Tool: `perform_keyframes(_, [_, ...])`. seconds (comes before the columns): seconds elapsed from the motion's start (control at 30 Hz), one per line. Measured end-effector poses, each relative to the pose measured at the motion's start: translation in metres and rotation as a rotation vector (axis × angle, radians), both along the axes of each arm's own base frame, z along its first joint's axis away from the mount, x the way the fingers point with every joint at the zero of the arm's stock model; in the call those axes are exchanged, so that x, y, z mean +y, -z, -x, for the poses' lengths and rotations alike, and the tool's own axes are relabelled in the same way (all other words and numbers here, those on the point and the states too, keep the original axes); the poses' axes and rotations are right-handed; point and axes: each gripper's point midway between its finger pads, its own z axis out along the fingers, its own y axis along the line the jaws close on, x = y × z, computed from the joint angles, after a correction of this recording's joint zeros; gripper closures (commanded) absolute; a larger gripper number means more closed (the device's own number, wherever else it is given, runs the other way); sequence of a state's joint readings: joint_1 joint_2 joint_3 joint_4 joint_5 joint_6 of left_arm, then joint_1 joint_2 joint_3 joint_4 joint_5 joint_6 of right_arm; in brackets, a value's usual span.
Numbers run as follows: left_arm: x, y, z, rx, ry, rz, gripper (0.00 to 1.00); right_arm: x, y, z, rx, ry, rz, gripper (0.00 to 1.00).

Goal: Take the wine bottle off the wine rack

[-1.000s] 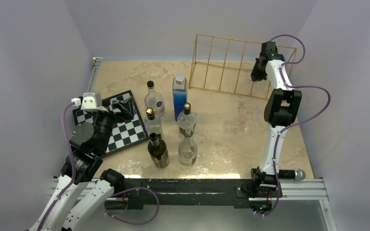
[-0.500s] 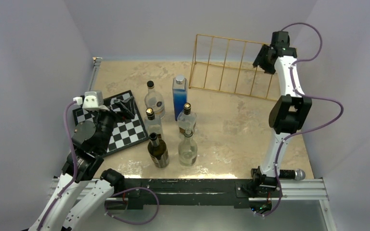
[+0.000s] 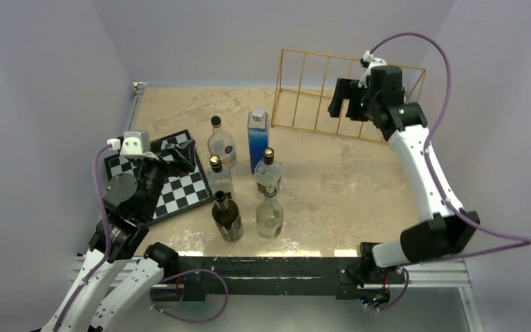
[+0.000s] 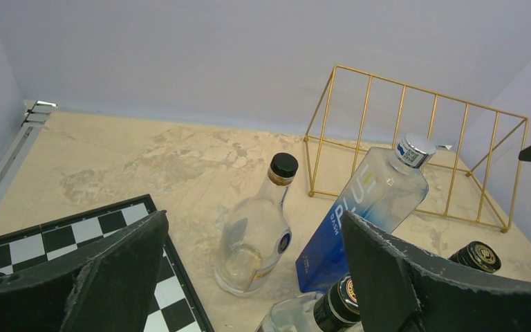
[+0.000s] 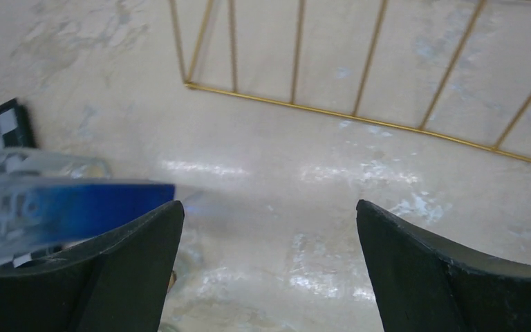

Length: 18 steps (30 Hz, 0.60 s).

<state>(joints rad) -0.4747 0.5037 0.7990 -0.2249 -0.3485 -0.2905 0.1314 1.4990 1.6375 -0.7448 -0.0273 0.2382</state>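
The gold wire wine rack (image 3: 304,130) stands at the back right of the table and holds no bottle; it also shows in the left wrist view (image 4: 323,131) and the right wrist view (image 5: 359,119). A dark wine bottle (image 3: 227,218) stands upright near the front of the table, among several other bottles, well apart from the rack. My right gripper (image 3: 346,104) hovers open just in front of the rack, nothing between its fingers (image 5: 269,204). Over the checkerboard my left gripper (image 3: 180,156) is also open and empty (image 4: 254,221).
A black-and-white checkerboard (image 3: 173,185) lies at the left. A tall blue bottle (image 3: 258,138) and clear bottles (image 3: 221,144) (image 3: 269,216) stand mid-table; the blue one is blurred at the right wrist view's left edge (image 5: 76,207). Grey walls enclose the table on three sides.
The right arm swung from the rack's right end, leftward and up, to the front of the rack, and its gripper went from shut to open. The left arm stayed put.
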Motion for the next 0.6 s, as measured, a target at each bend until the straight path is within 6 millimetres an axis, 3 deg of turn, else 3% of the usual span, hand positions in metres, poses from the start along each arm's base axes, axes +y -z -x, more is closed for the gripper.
perform_keyframes(0.1, [-0.002,0.0,0.001,-0.001,0.013,-0.004,0.01,0.034,-0.011,0.04,-0.065,-0.104,-0.026,0.01])
perform_keyframes(0.2, [-0.005,-0.002,0.003,-0.008,0.033,-0.005,0.01,0.053,-0.017,0.083,-0.105,-0.183,-0.075,0.01])
perform_keyframes(0.37, [-0.009,-0.007,0.008,-0.031,0.069,0.002,0.01,0.061,-0.026,0.131,-0.164,-0.24,-0.173,0.01])
perform_keyframes(0.6, [-0.018,-0.017,0.013,-0.07,0.131,0.006,0.01,0.049,-0.038,0.18,-0.29,-0.269,-0.203,0.01])
